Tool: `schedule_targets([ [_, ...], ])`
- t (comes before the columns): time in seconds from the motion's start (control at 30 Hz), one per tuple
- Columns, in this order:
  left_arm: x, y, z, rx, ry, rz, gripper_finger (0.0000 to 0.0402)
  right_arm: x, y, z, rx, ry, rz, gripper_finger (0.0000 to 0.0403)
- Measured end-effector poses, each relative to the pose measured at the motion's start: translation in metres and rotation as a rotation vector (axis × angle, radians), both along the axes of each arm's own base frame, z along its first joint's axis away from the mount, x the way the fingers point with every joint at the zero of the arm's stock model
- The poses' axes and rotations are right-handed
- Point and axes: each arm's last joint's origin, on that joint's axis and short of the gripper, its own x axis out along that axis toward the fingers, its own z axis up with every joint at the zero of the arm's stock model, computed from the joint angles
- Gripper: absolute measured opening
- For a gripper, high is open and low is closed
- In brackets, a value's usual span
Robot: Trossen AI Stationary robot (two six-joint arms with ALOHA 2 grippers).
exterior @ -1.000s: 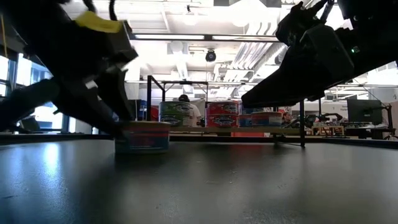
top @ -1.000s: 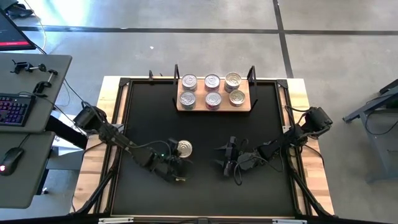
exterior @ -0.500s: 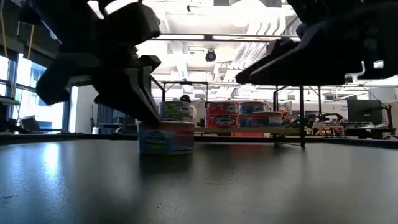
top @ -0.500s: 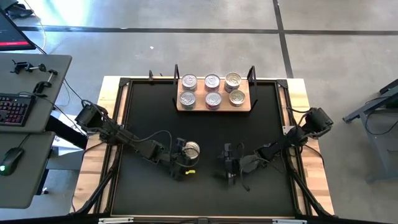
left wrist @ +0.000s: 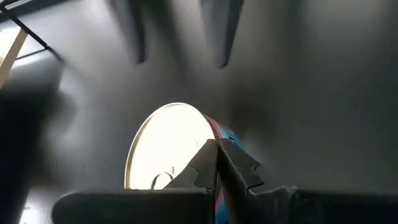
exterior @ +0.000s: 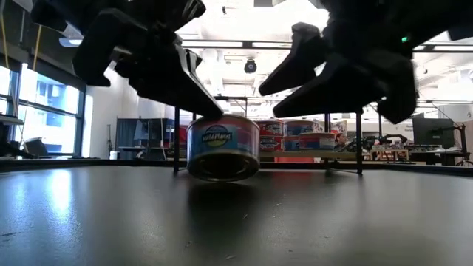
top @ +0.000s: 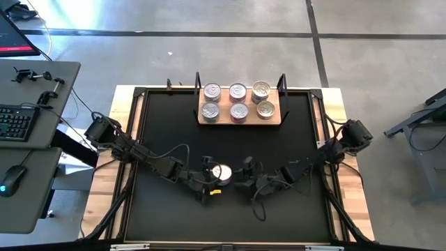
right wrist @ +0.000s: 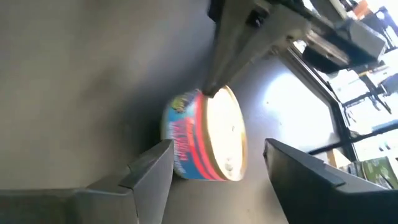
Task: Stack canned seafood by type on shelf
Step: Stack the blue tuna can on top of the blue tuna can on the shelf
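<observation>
Wooden shelf [top: 239, 119] (six tins [top: 238, 93]), one loose tin [top: 221, 173]

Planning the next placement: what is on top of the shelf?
The shelf carries six cans in two rows of three, seen from above. The low view shows some stacked two high, but how many stacks are doubled is hidden.

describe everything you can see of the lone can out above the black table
The can is a small flat round tin with a shiny pull-tab lid and a blue, red-banded label reading Wild Planet. It is held tilted above the black table, apart from the six cans on the shelf. The left hand, fingers shut together, grips the can by its rim. The right hand is open, its fingers either side of the can without touching.
</observation>
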Motion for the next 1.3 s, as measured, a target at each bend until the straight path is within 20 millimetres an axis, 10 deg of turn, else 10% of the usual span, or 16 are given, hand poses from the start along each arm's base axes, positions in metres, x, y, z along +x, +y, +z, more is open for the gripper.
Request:
schedule_targets([
  [0.93, 0.009, 0.006, 0.01, -0.06, -0.099, 0.024, 0.0001, 0.029, -0.004, -0.052, -0.011, -0.109, 0.012, 0.0273],
  [1.3, -0.007, -0.032, 0.014, 0.134, -0.014, -0.144, 0.0022, 0.011, 0.021, -0.043, 0.088, -0.168, -0.186, 0.0273],
])
